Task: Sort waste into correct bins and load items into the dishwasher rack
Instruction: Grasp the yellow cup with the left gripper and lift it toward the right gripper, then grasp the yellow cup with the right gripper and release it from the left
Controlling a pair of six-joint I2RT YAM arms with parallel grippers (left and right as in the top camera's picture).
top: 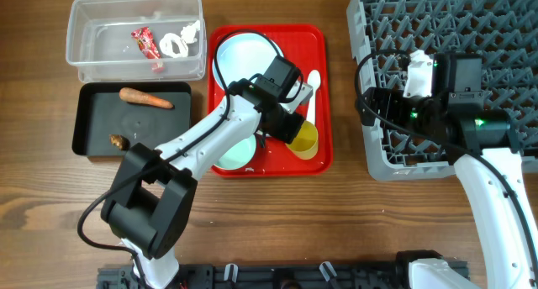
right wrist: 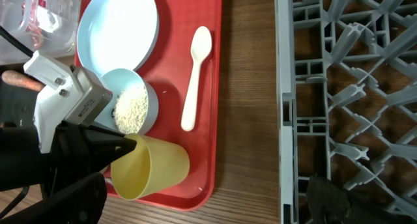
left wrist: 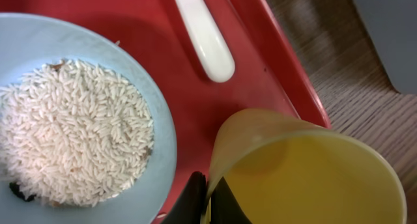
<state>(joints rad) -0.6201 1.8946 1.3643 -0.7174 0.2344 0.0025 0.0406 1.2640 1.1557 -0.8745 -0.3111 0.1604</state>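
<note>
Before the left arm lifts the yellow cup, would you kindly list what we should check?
1. The left gripper clamps the yellow cup at its rim: ok.
2. The cup is empty: ok.
3. The white spoon lies apart from the cup: ok.
4. The light blue bowl of rice touches the cup: cannot tell.
5. The dishwasher rack has free pegs: ok.
6. The right gripper is off the red tray: ok.

Bright, even light; soft shadows.
</note>
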